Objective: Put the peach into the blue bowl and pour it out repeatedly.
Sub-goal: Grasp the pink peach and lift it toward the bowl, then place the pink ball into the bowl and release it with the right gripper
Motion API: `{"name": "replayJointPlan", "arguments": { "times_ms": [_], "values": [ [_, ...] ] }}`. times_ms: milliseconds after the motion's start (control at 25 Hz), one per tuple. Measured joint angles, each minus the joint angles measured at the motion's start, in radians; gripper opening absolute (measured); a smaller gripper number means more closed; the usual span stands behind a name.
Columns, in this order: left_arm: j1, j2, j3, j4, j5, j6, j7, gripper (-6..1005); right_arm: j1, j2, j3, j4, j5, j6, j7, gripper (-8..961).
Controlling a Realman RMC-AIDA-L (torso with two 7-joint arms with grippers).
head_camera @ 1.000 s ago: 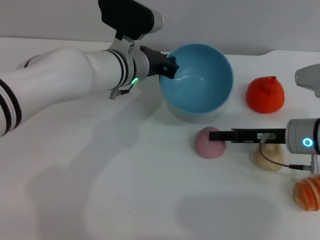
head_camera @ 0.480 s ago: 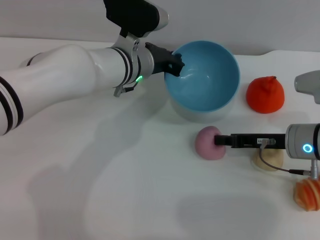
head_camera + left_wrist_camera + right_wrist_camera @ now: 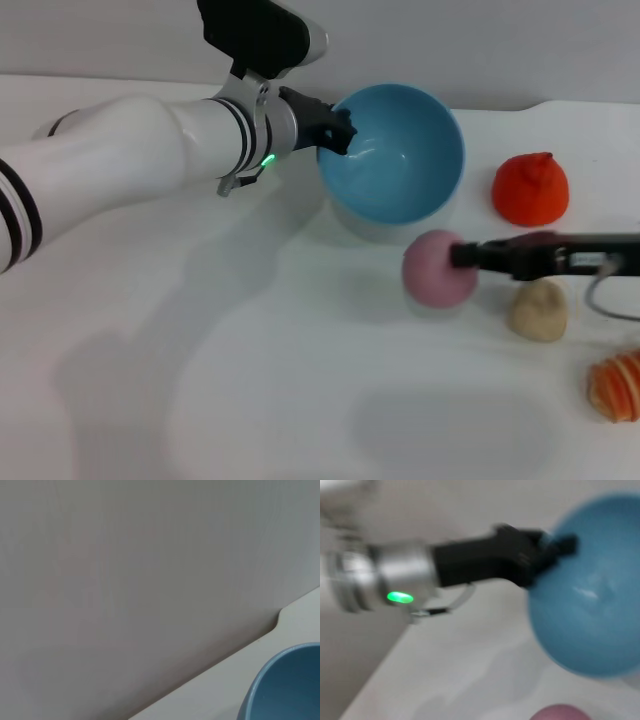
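Beside blue bowl [image 3: 395, 150], right gripper [image 3: 462, 256] clamps peach [image 3: 438, 268], lifted; left gripper [image 3: 338, 130] grips bowl rim; drop and pour remain.

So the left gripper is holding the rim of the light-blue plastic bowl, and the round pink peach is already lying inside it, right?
Not quite. The left gripper does hold the rim of the light-blue plastic bowl, but the round pink peach is not inside it. The head view shows the peach outside the bowl, on its near side, gripped by the right gripper; the bowl is empty.
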Motion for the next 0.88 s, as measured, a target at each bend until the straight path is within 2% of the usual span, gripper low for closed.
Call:
{"name": "replayJointPlan", "arguments": {
  "times_ms": [200,320,480,640,880],
  "values": [
    [0.001,0.000,0.026,0.000,-0.002,0.006,0.002,-1,-0.093,0.000,0.034,-0.280,0.106,-0.215,0.022,32],
    [0.002,0.000,0.094,0.024,-0.004,0.013,-0.002,0,-0.105,0.001,0.088,-0.330,0.126,-0.258,0.001,32],
    [0.012,-0.004,0.179,0.079,-0.008,0.013,-0.008,0,-0.087,-0.001,0.104,-0.268,0.115,-0.174,-0.008,32],
    [0.018,-0.006,0.245,0.120,-0.010,0.003,-0.008,0,-0.047,-0.004,0.092,-0.142,0.059,-0.056,-0.038,32],
    [0.025,-0.005,0.241,0.146,-0.011,0.010,-0.009,0,-0.022,-0.003,0.094,-0.053,0.025,0.062,-0.056,33]
  ]
}}
